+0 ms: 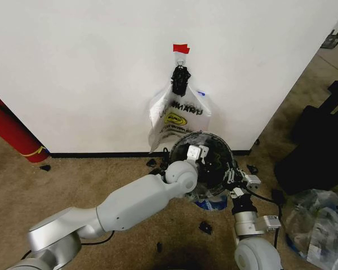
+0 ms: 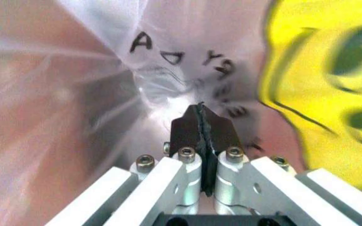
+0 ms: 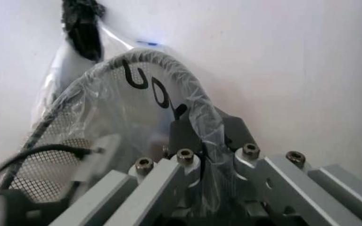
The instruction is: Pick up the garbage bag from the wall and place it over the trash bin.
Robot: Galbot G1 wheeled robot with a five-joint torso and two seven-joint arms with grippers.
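Reaching left end effector [image 2: 201,123] into garbage bag [image 2: 168,56]

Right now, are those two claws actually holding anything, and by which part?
Only the right one holds a printed plastic bag. The left gripper is shut and empty inside it; the right gripper clamps film over the trash bin's rim. Another printed bag hangs on the wall.

The left arm reaches forward, its tool [image 2: 201,123] closed on nothing. The right tool [image 3: 206,136] clamps film against a rim.
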